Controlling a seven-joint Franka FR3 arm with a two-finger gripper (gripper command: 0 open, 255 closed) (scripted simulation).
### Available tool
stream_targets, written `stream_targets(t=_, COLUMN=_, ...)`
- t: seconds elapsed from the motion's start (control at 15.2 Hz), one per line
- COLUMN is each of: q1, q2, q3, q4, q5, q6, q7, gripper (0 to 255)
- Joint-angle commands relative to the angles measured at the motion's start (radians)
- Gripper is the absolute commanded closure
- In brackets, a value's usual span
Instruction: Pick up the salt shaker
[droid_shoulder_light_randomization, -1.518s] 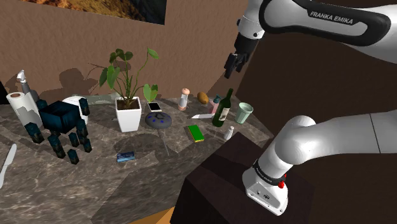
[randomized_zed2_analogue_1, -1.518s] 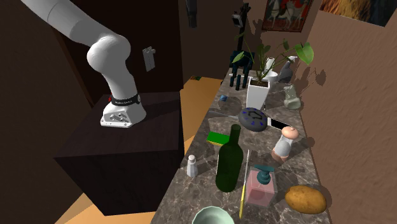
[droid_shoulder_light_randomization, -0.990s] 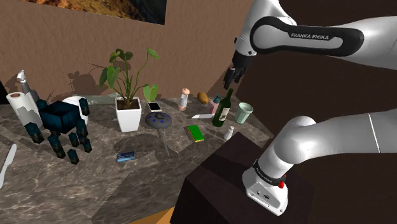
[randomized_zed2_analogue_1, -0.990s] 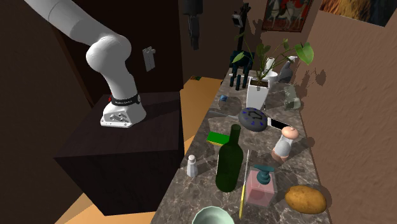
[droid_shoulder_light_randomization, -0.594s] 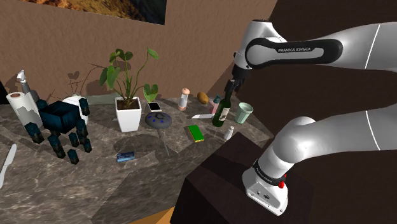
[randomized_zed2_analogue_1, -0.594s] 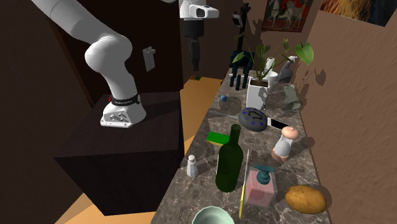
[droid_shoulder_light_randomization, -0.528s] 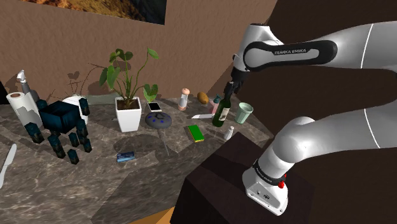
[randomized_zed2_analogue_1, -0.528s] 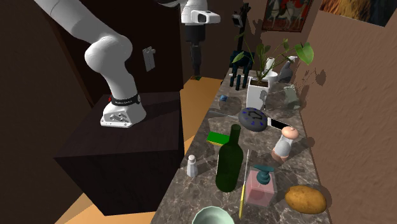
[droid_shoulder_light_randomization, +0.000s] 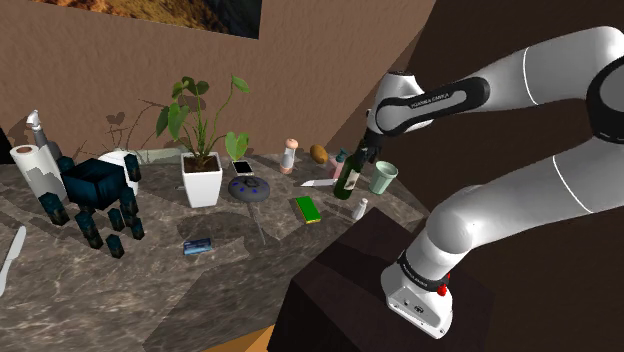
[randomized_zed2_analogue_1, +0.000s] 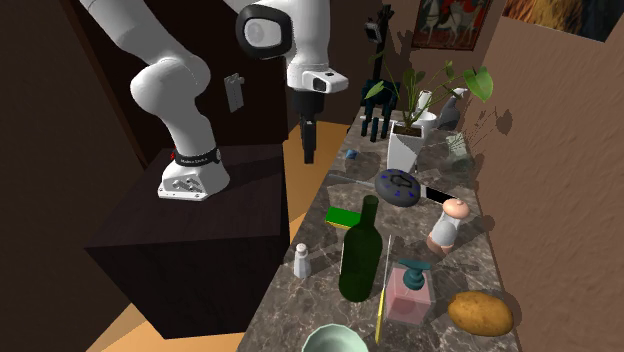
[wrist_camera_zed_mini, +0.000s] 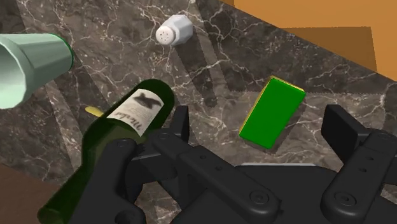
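The salt shaker is a small white shaker with a holed top. It stands upright near the counter's edge by the stand, next to a green wine bottle. In the second exterior view the salt shaker sits left of the wine bottle. My black gripper hangs well above the counter, over the bottle, pointing down, not touching anything. In the wrist view the gripper is open with nothing between its fingers. There the salt shaker lies ahead of the fingers, past the wine bottle's base.
A pale green cup stands by the bottle and a green block lies flat nearby. A pink soap dispenser, a potato and a potted plant share the marble counter. The dark stand borders the counter.
The arm has swung down and the gripper has dropped from high up to just over the wine bottle. Its fingers stayed open and no object moved.
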Motion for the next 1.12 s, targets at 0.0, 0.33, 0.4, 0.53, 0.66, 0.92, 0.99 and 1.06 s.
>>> stream_targets(t=0.0, q1=-0.015, q2=0.065, q3=-0.03, q4=-0.013, q5=-0.016, q6=0.075, q7=-0.02, gripper=0)
stream_targets(t=0.33, q1=-0.041, q2=0.264, q3=-0.105, q4=-0.003, q5=-0.024, q6=0.254, q7=-0.087, gripper=0)
stream_targets(t=0.4, q1=-0.043, q2=0.308, q3=-0.119, q4=0.003, q5=-0.018, q6=0.289, q7=-0.105, gripper=0)
stream_targets(t=0.53, q1=-0.048, q2=0.399, q3=-0.145, q4=0.019, q5=0.008, q6=0.357, q7=-0.148, gripper=0)
stream_targets(t=0.66, q1=-0.054, q2=0.492, q3=-0.162, q4=0.04, q5=0.054, q6=0.422, q7=-0.204, gripper=0)
stream_targets(t=0.92, q1=-0.109, q2=0.68, q3=-0.137, q4=0.098, q5=0.194, q6=0.533, q7=-0.346, gripper=0)
stream_targets(t=0.99, q1=-0.131, q2=0.716, q3=-0.122, q4=0.113, q5=0.219, q6=0.552, q7=-0.372, gripper=0)
stream_targets(t=1.06, q1=-0.141, q2=0.734, q3=-0.109, q4=0.116, q5=0.228, q6=0.566, q7=-0.377, gripper=0)
